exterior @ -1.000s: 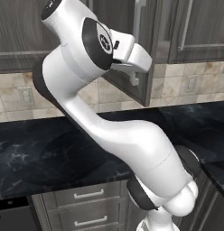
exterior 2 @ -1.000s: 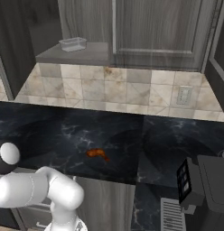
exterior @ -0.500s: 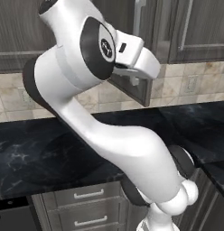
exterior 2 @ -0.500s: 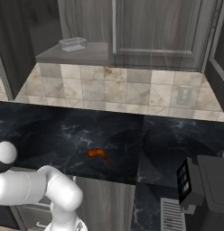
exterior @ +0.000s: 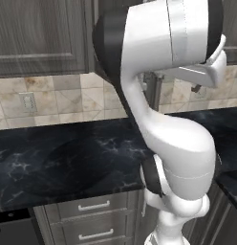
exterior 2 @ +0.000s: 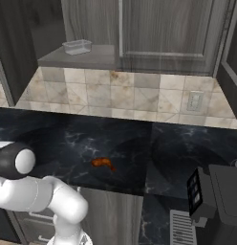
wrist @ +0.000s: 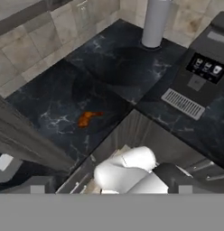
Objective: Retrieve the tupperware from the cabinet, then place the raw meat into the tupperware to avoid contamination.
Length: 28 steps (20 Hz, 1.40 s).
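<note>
On the black marble counter [exterior 2: 68, 139] my released gripper looks down at the glossy orange-brown raw meat [wrist: 88, 118], while the pale translucent tupperware [exterior 2: 77, 46] sits at eleven o'clock in the opened dark grey cabinet [exterior 2: 82, 57].

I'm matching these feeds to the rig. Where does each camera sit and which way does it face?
Left base view: behind the arm's left, facing counter and wall cabinets; the arm looms close.
Right base view: behind its right, facing the tupperware on the open cabinet shelf; arm at lower left.
Hand view: on the hand, looking down at the counter.
Right base and hand views share the meat.
</note>
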Available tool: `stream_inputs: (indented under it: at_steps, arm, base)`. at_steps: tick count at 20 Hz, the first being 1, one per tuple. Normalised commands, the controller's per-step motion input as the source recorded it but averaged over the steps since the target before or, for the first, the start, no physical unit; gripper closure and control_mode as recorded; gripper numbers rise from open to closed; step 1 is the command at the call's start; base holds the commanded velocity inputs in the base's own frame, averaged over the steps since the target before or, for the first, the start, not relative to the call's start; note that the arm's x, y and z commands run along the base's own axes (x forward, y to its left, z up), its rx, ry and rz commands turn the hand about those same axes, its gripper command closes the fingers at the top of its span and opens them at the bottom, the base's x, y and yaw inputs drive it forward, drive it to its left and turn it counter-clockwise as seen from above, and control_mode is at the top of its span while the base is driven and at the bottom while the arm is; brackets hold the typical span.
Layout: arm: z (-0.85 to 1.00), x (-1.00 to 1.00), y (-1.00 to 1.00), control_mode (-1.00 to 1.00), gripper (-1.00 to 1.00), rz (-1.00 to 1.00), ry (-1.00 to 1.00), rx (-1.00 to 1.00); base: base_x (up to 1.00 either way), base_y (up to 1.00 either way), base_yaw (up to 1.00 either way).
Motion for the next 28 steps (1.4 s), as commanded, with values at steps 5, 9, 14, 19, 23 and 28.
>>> stream_inputs:
  at_steps: [5,9,14,19,23,28]
  arm:
    - [0.0,-0.06,-0.76,-1.0,-1.0,0.0,0.15,0.26]
    - [-0.04,0.18,-0.66,-1.0,-1.0,-0.01,0.14,0.17]
    - [-0.03,0.31,-0.43,-1.0,-1.0,0.02,0.25,0.23]
    - [-0.05,0.46,-0.06,-1.0,-1.0,0.1,0.3,0.39]
    - [-0.1,0.58,0.07,-1.0,-1.0,0.12,0.27,0.47]
    - [-0.13,0.7,0.11,-1.0,-1.0,-0.01,-0.05,0.43]
  base:
    - [0.0,0.0,0.0]
    - [0.0,0.0,0.0]
    - [0.0,0.0,0.0]
    - [0.0,0.0,0.0]
    - [0.0,0.0,0.0]
    - [0.0,0.0,0.0]
